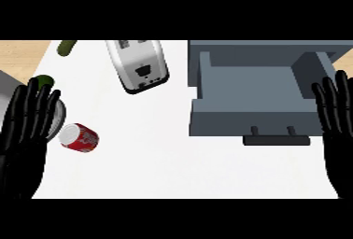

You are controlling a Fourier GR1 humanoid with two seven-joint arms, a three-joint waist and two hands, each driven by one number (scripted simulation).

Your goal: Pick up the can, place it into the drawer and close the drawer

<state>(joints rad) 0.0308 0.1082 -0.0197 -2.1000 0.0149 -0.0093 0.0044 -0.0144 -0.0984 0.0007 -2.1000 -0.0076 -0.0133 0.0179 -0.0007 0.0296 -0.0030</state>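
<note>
Standing upright on the white counter, the red can borders the straight-fingered left hand; right hand, fingers straight, flanks the pulled-out drawer.

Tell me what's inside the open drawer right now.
Nothing shows inside the drawer: only its bare grey floor. The strip under the cabinet's top edge is hidden. The can stands upright on the counter, near the left hand.

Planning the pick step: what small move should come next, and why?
Probably bring the left hand right and down over the can. The can stands upright on the counter just beside that open hand, ungrasped, while the drawer already stands open and the right hand is farther away.
</note>
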